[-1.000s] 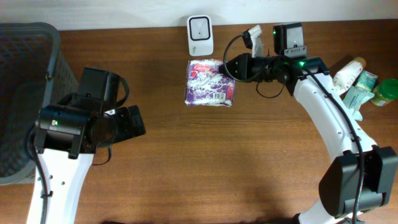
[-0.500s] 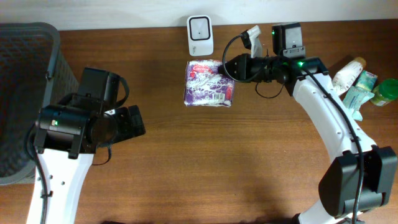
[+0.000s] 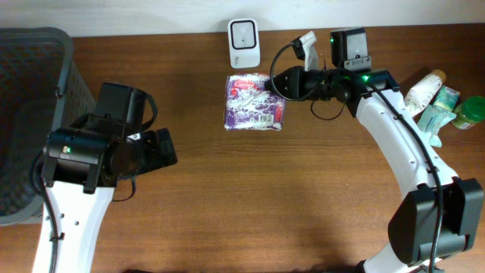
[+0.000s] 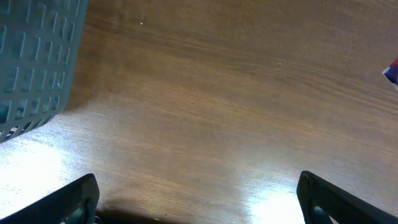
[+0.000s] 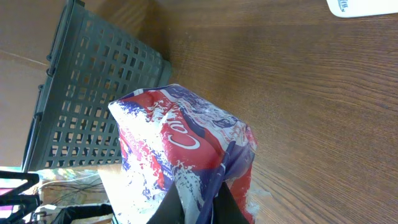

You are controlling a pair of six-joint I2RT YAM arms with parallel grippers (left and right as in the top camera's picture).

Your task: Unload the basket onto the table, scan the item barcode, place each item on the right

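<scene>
The item is a soft purple, red and white packet (image 3: 255, 101) held above the wooden table just below a white barcode scanner (image 3: 243, 42) at the back edge. My right gripper (image 3: 282, 83) is at the packet's right end and is shut on a pinch of its wrapper. The right wrist view shows the wrapper (image 5: 180, 155) bunched between the dark fingers of the gripper (image 5: 198, 198). A barcode shows near the packet's lower edge in the overhead view. My left gripper (image 3: 163, 148) hovers over bare table at the left, open, its fingers (image 4: 74, 199) wide apart with nothing between them.
A dark grey slotted basket (image 3: 30, 114) stands at the left edge, close to the left arm and visible in the left wrist view (image 4: 31, 62). Several bottles and packs (image 3: 439, 98) are clustered at the far right. The scanner's corner (image 5: 367, 6) shows in the right wrist view.
The packet's right end has shifted very slightly left with the right gripper. The left arm has not moved.
</scene>
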